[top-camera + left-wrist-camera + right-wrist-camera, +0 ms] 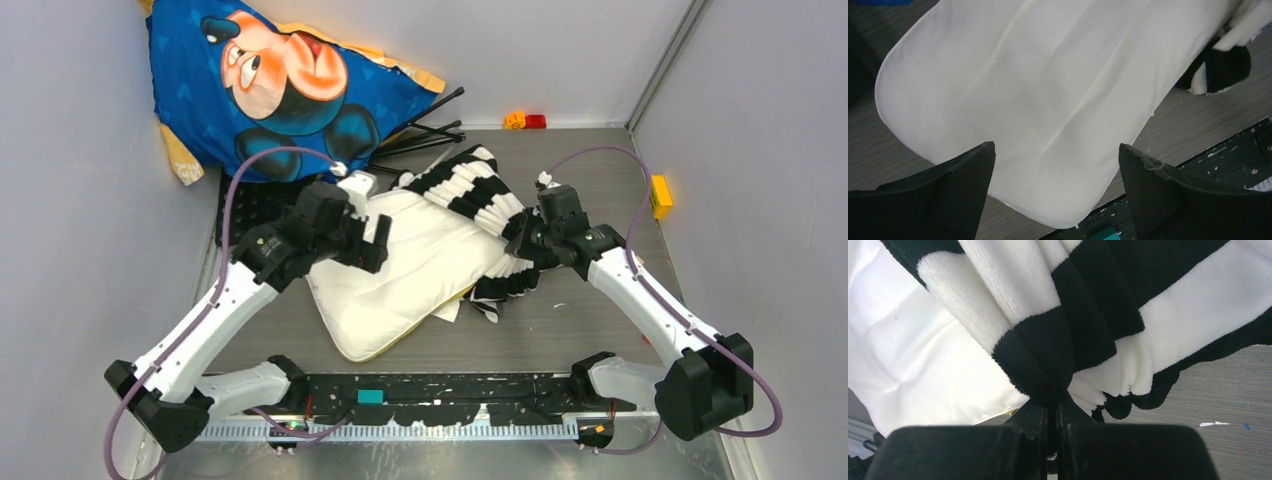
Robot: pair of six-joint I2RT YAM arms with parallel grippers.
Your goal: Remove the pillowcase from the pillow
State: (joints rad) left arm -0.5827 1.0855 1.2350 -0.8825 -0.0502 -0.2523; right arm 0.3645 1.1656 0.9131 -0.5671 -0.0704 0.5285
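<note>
The right gripper has its two black fingers pressed together on a pinched fold of the pillowcase. The fabric is thick plush with a short fuzzy nap, in broad black and cream-white stripes, and it fans up from the pinch in deep rounded pleats. In the top view this gripper sits at the right side of the bunched cover.

The left gripper has its fingers spread wide with nothing between them, their blunt black wedge-shaped tips held over the pillow. The tips do not touch the cloth. The pillow's surface here is smooth, matte white woven cloth with soft shallow creases and a rounded corner.

From above, the pillow lies diagonally in the middle of the grey wood-grain table, plump and rectangular, with a thin yellow edge along its near corner. The pillowcase is gathered in tight accordion folds across the pillow's far right end, leaving most of the white bare; a loose striped flap hangs down to the table beside the right gripper.

Behind, a blue Mickey Mouse cushion leans in the far left corner.
</note>
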